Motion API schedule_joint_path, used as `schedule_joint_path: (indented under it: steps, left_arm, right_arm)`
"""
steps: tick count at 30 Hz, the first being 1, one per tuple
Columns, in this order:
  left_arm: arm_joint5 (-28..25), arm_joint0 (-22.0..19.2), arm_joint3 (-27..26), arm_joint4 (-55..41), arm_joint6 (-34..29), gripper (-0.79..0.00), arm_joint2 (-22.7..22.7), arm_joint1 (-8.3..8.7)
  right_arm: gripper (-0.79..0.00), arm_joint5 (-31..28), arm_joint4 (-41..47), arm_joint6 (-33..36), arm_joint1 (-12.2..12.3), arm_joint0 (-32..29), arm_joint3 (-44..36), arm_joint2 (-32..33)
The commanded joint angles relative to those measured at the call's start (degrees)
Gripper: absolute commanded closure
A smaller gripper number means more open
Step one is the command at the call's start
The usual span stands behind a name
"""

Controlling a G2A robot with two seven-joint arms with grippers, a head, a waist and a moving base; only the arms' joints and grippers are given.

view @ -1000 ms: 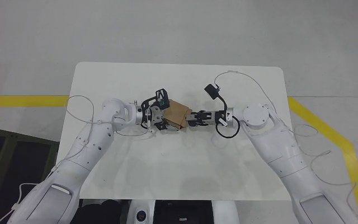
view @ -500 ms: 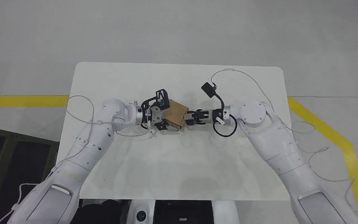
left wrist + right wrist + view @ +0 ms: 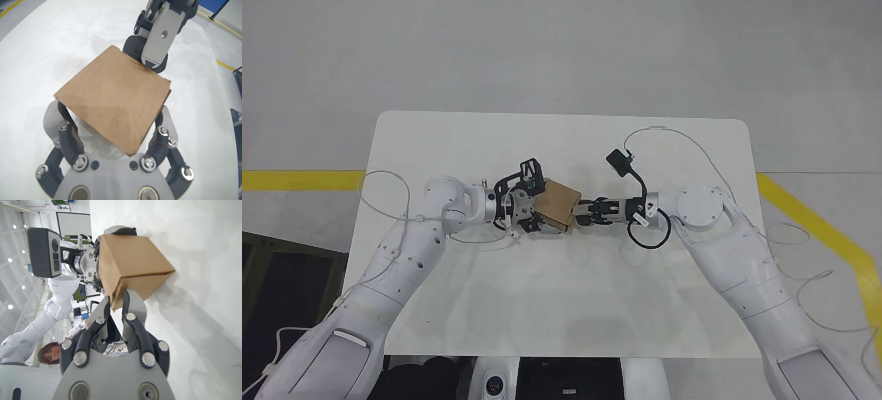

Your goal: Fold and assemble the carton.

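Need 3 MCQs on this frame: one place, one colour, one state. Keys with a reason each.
1. Where is the carton? A. Between the left hand and right hand B. At a table corner C. On the floor
2. Carton colour? A. White B. Blue C. Brown
3. Carton state? A. Flat sheet B. Box-shaped C. Torn in two
Key: 1 A, both hands meet it over the table; 2 C, plain brown card; 3 B, folded faces meet at edges.

I have the top camera looking straight down on the desk (image 3: 642,300) from well above — both wrist cameras sit close, facing the carton (image 3: 113,102) from opposite sides.
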Motion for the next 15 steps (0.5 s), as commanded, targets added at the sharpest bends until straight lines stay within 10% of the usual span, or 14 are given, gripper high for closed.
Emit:
schedule_joint_path:
  steps: [1,6,15]
  left_arm:
    - [0.0,0.0,0.0,-0.1,0.0,-0.785,0.0,-0.01]
    - [0.1,-0.1,-0.1,-0.3,-0.2,-0.785,0.0,-0.05]
    - [0.0,-0.2,-0.2,-0.4,-0.3,-0.785,0.1,-0.08]
  right_arm:
    - [-0.135,0.1,0.0,0.2,0.2,-0.6,-0.5,0.5]
    - [0.000,1.0,-0.2,0.9,0.6,-1.9,-1.9,1.0]
    - [0.000,1.2,0.6,1.5,-0.2,-0.3,-0.7,-1.6]
